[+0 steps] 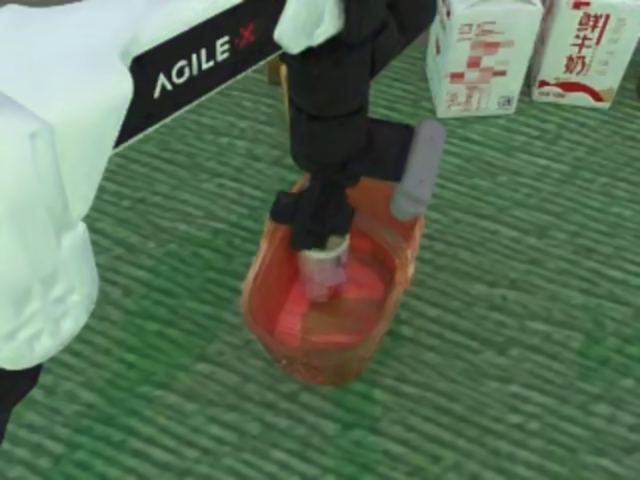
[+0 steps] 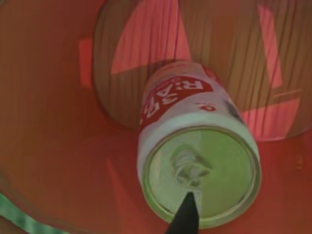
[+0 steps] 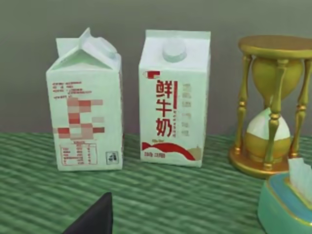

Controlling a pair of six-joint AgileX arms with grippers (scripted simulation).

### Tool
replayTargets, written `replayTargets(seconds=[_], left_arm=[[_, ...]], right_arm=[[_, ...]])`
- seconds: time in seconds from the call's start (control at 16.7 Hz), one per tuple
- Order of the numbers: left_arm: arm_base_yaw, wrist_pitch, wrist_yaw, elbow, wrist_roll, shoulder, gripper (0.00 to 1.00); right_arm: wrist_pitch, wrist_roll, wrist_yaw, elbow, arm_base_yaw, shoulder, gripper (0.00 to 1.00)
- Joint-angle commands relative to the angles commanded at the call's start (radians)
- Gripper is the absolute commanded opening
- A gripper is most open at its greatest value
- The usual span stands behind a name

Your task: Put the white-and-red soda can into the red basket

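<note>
left arm (image 1: 60,150): white shell with black band, nearest the top camera, reaching in from the top view's left and down into the basket.
left gripper (image 1: 322,238): black, inside the basket, closed on the can's upper end; in the left wrist view one dark fingertip (image 2: 185,214) lies across the can's pale top.
can (image 1: 322,272): white with a red label, upright, held low within the basket, over the basket floor; cannot tell whether it touches the floor.
basket (image 1: 262,300): orange-red, oval, woven, at the table's middle on the green mat (image 1: 520,330).
left wrist camera: grey bar on the left arm, by the basket's far right rim.
cartons (image 1: 484,55): two, white and red, upright, side by side at the far right, well apart from the basket.
hourglass (image 3: 270,105): gold, just beside the right-hand carton, seen in the right wrist view.
tissue box (image 3: 287,204): teal, near the hourglass.
right gripper (image 3: 95,219): only a dark tip shows; cannot tell its state.
</note>
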Motion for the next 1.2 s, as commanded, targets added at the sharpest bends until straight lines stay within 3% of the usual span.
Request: replayTargets(seconds=[0.24,0.3,1.2], left_arm=[[0.000,0.000,0.000,0.000,0.000,0.000,0.02],[0.000,0.000,0.000,0.000,0.000,0.000,0.00],[0.000,0.000,0.000,0.000,0.000,0.000,0.00]], right_arm=[[0.000,0.000,0.000,0.000,0.000,0.000,1.00],[0.000,0.000,0.000,0.000,0.000,0.000,1.00],[0.000,0.000,0.000,0.000,0.000,0.000,1.00]])
